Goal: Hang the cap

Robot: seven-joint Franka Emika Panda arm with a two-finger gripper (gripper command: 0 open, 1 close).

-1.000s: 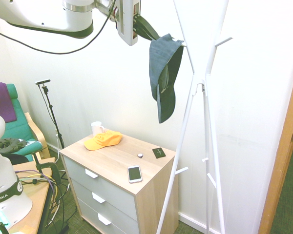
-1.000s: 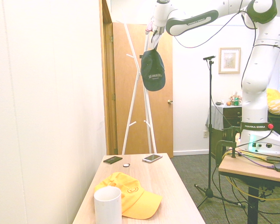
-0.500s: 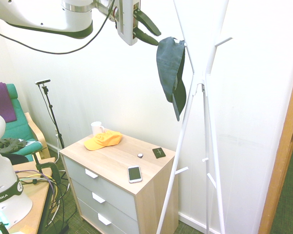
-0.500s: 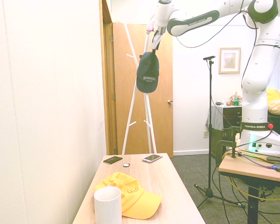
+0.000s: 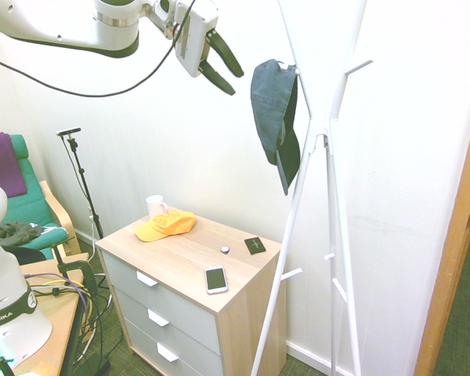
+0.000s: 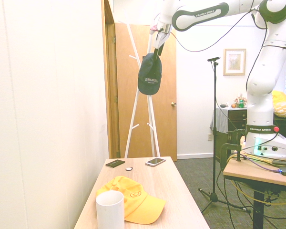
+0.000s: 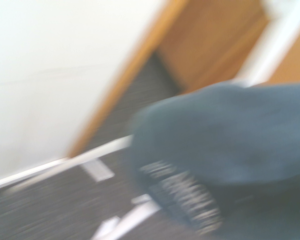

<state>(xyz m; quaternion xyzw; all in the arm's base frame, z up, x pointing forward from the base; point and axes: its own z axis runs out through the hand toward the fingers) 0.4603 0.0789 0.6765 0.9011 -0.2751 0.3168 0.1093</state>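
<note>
The gripper hangs with its jaws apart and empty, just beside the cap, which dangles from an upper peg of the white coat stand. The cap looks light, soft and floppy, only its brim stiff. If it needed resettling, I'd pinch the back band or brim edge.

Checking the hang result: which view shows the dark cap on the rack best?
First exterior view: the dark blue-grey fabric cap hangs side-on from the white coat rack's peg, clear of the open tool. Second exterior shows its lettered front, the arm overlapping. Wrist view is blurred.
</note>
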